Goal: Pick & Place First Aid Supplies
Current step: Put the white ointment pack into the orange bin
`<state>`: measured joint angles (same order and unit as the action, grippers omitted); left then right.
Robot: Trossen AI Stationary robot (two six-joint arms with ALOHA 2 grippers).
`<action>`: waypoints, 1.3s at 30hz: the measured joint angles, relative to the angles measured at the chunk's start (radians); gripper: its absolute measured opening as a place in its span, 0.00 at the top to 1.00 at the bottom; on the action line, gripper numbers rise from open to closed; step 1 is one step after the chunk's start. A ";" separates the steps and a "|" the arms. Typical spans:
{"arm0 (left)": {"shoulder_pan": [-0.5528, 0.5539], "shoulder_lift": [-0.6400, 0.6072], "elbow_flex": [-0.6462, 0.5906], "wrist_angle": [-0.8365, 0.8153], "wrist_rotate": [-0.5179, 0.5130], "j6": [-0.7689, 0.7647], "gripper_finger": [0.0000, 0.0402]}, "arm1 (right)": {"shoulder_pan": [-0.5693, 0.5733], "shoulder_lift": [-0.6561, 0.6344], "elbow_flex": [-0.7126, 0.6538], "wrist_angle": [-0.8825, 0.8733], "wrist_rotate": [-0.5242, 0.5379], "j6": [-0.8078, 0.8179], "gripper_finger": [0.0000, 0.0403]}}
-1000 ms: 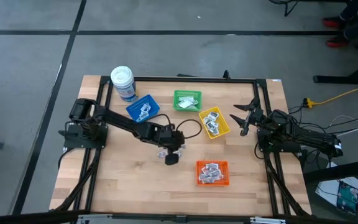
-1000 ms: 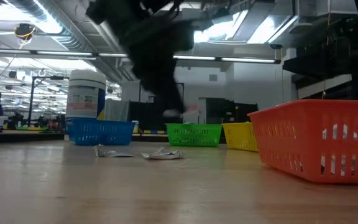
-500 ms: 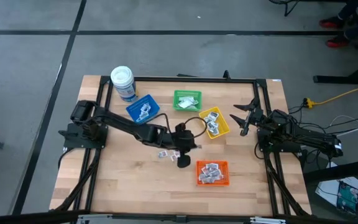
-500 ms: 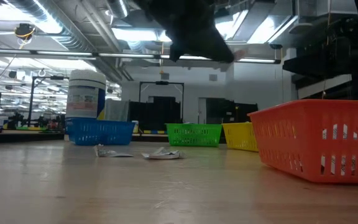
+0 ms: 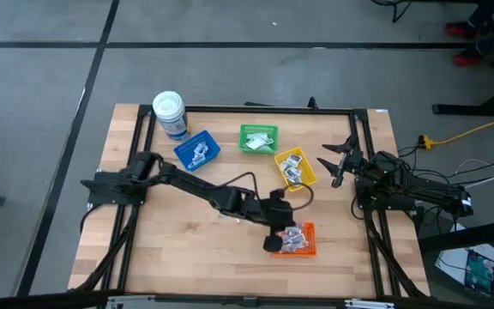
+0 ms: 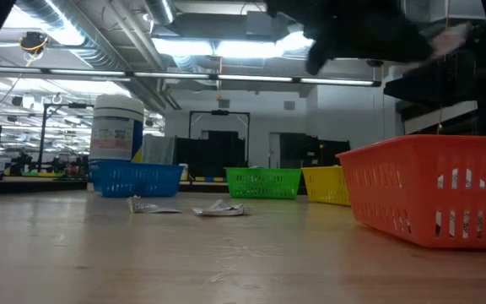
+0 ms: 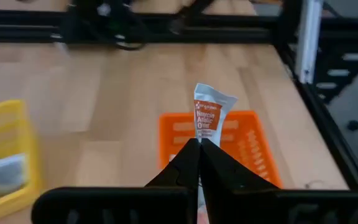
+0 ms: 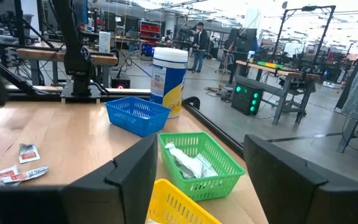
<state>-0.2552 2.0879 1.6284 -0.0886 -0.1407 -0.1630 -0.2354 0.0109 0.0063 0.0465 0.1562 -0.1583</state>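
Wooden table (image 5: 170,249) under the two arms, workshop behind; four bins on it: blue bin (image 5: 197,149), green bin (image 5: 258,138), yellow bin (image 5: 295,168) and, nearest the front edge, orange bin (image 5: 293,239).

Left gripper (image 5: 272,245) reaching far across, now at the orange bin's near-left edge, fingers pinched fully together on one packet (image 7: 209,118). Seen from the left wrist: packet standing upright out of the fingertips, long axis running straight away from the gripper, its free end over the orange bin (image 7: 247,146), which lies directly ahead and below. Looks like a carry nearly done; likely only a short push forward over the bin before letting go.

Three more packets (image 6: 188,207) lying loose and flat on the wood near the table's middle, just in front of the left arm's reach line, well apart from every bin. Much closer to the left arm than the right.

Right gripper (image 5: 336,163) waiting by the yellow bin, fingers spread wide, holding nothing.
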 joint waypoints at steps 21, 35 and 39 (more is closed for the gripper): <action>-0.011 0.110 0.112 -0.081 0.053 0.037 0.93 | 0.000 0.000 0.000 0.000 0.000 0.000 0.41; -0.012 0.067 0.111 -0.258 0.017 -0.025 0.68 | 0.000 0.000 0.000 0.000 0.000 0.000 0.41; -0.014 0.045 0.110 -0.327 0.001 -0.043 0.66 | 0.000 0.000 0.000 0.000 0.000 0.000 0.41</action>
<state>-0.2687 2.1330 1.7386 -0.4159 -0.1395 -0.2063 -0.2356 0.0109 0.0063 0.0469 0.1564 -0.1581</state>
